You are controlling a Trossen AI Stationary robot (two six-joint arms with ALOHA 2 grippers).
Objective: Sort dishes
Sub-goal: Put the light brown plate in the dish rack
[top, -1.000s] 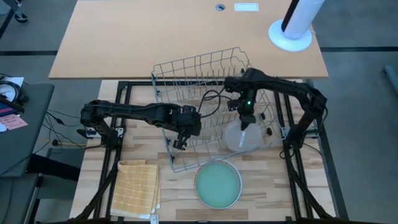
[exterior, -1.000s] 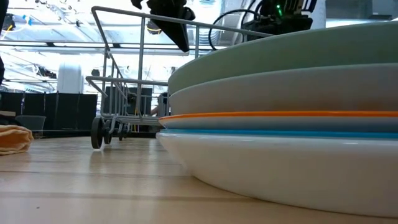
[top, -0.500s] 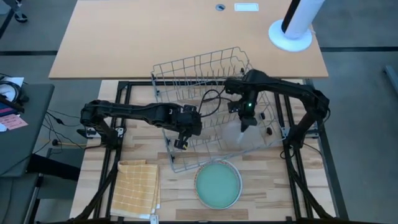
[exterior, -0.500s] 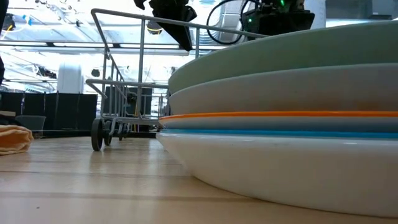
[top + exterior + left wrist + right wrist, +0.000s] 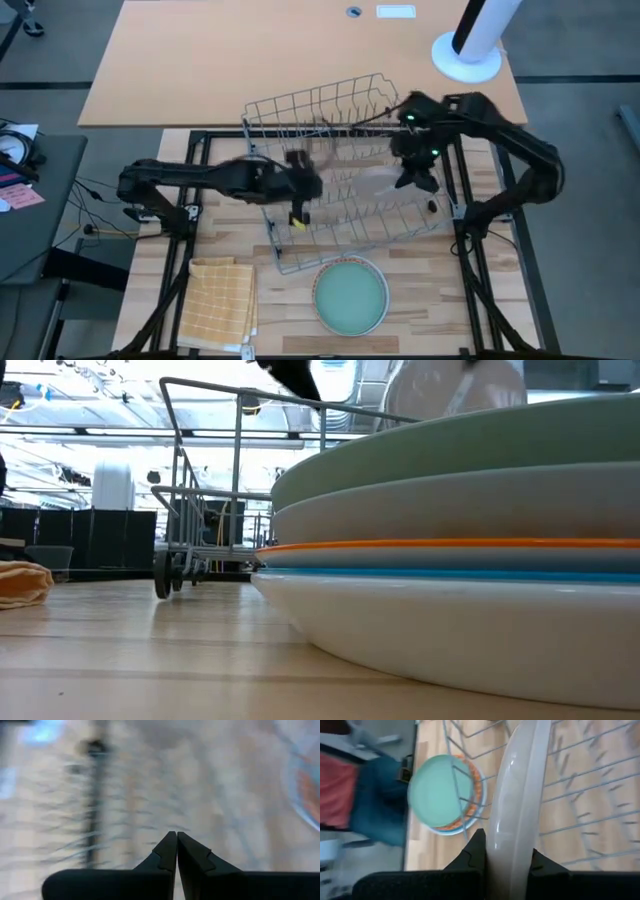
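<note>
High view: a light wooden slatted table [image 5: 420, 310] on a black frame carries a grey wire rack [image 5: 345, 175], a stack of plates [image 5: 351, 296] topped by a pale teal-green one near the front edge, and a yellow checked cloth [image 5: 221, 302] at the front left corner. Behind it stands a plain tan desk [image 5: 250, 55] with a white round-based stand [image 5: 467, 55] at its far right corner; grey floor surrounds both.

The right gripper [image 5: 415, 178] hangs over the right half of the rack, clamped on a beige-grey plate [image 5: 375, 185] that appears blurred among the wires. In the right wrist view that plate [image 5: 520, 805] stands on edge between the gripper's [image 5: 506, 865] dark fingers [image 5: 472, 855], with the rack wires [image 5: 590, 790] behind it and the teal-topped stack [image 5: 442, 792] farther off on the wood; a blurred red and blue shape shows beyond the table edge.

The left gripper [image 5: 296, 205] sits over the rack's left side. The left wrist view shows its fingertips [image 5: 170, 847] pressed together with nothing between them, above blurred rack wires.

In the low view the stack [image 5: 460, 560] fills the right foreground: teal on top, then beige-grey, an orange rim, a blue rim and white at the bottom. The rack [image 5: 210, 490] stands beyond, the cloth [image 5: 20, 582] lies at far left, and a bright room with ceiling fixtures stretches behind.
</note>
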